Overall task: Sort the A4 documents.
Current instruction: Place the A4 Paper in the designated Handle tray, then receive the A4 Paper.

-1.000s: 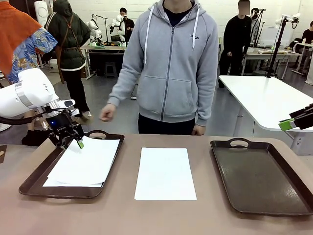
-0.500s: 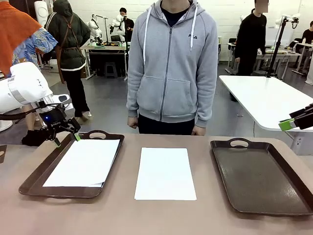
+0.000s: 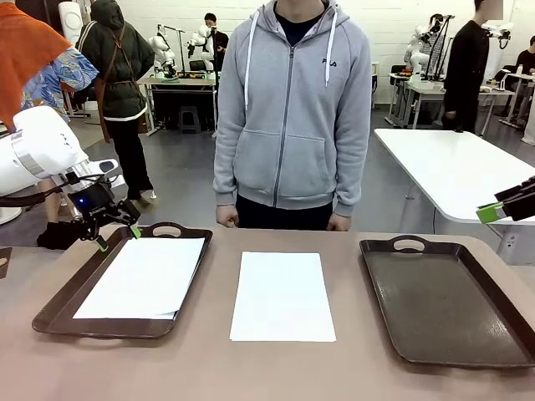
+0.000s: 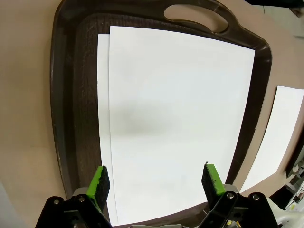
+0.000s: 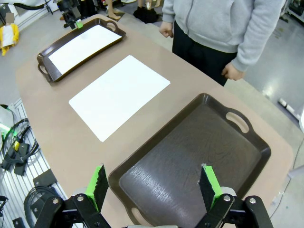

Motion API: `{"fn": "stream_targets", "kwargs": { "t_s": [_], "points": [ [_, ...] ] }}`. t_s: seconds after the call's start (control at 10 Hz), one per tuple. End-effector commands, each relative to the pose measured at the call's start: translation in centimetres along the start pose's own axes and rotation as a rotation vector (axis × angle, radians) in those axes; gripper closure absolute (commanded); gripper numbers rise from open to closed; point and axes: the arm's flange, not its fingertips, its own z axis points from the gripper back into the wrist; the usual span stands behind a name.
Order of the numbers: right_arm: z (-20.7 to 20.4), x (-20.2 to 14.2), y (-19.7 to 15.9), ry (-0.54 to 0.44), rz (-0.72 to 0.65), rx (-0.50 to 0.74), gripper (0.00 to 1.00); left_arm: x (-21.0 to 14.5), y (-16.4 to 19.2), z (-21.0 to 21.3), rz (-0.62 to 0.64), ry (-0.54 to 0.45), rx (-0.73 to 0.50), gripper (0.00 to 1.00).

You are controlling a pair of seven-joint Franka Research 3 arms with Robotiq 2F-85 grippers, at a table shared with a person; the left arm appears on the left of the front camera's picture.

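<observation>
a4 documents (image 3: 142, 280): two white sheets stacked in the left tray (image 3: 58, 305), the upper one slightly offset so that an edge of the lower shows (seen from the left wrist).
single sheet (image 3: 282, 294): flat on the table (image 3: 251, 368), between the two trays and touching neither.
right tray (image 3: 443, 301): dark brown, handle toward the person (image 3: 292, 109), who stands at the far side with hands at the table edge.
left gripper (image 3: 117, 239): released, jaws apart, grasping nothing, above the left tray's far corner.
right gripper (image 5: 154, 183): released, jaws spread, nothing between them, high above the right tray.
</observation>
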Motion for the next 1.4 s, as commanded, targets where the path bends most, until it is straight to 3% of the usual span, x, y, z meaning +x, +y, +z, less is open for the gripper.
{"fn": "stream_targets", "kwargs": {
  "t_s": [0.0, 1.0, 1.1, 1.3],
  "points": [
    [-0.3, 0.0, -0.1, -0.006, -0.002, 0.016, 0.0, 0.1, 0.0, 0.2, -0.01, -0.001, 0.015, 0.0],
    [-0.3, 0.0, -0.1, -0.006, -0.002, 0.016, 0.0, 0.0, 0.0, 0.0, -0.002, 0.0, 0.002, 0.0],
    [-0.3, 0.0, -0.1, -0.006, -0.002, 0.016, 0.0, -0.7, -1.7, 1.2, -0.021, -0.064, 0.084, 0.0],
    [-0.3, 0.0, -0.1, -0.006, -0.002, 0.016, 0.0, -4.4, -4.0, 6.1, -0.109, -0.262, 0.132, 0.0]
  ]
}}
